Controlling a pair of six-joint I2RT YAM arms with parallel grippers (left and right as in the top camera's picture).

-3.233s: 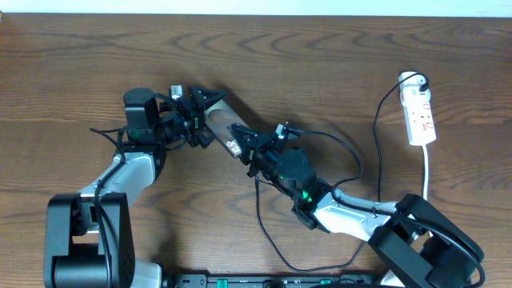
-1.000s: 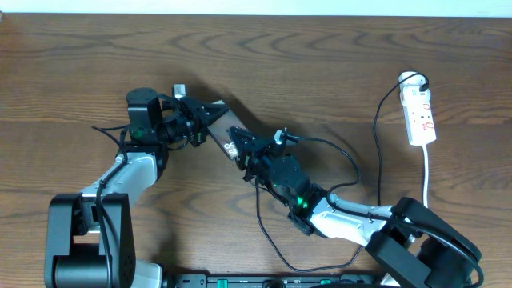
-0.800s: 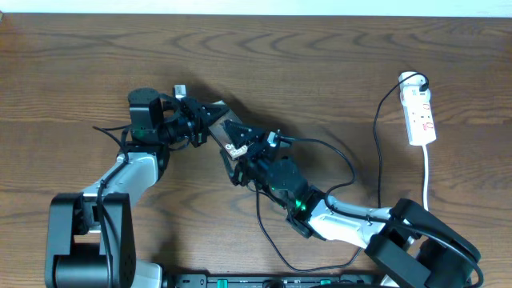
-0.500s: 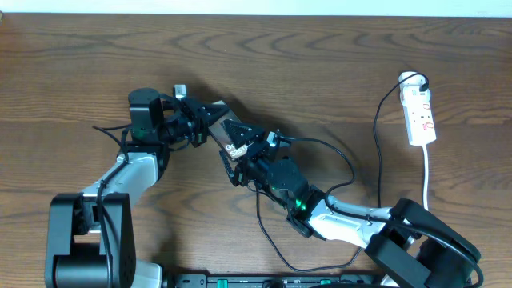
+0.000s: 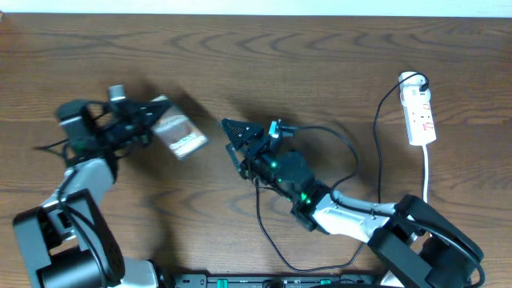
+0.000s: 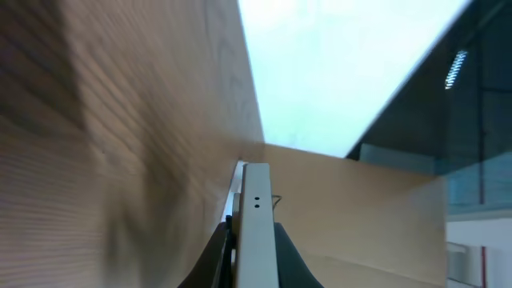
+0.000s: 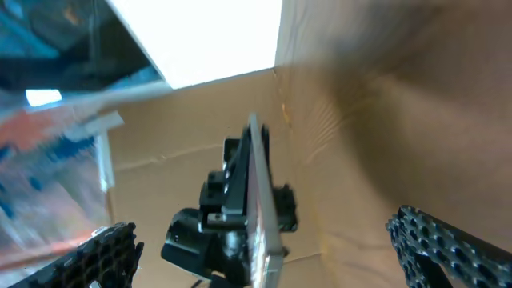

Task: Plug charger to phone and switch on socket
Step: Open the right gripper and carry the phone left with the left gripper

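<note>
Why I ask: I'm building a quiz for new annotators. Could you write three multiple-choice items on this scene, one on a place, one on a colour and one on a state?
1. Where does the socket lie in the overhead view?
A. On the right side of the table
B. Beside the left arm's base
C. Between the two arms

2. What colour is the socket's body?
A. Black
B. White
C. Blue

3. How does the right pincer stand?
A. Shut on the socket
B. Shut on a cup
C. Open

Key: 1 A, it sits well right of both pincers. 2 B, its body is white with red marks. 3 C, its fingers are spread wide in the right wrist view.
</note>
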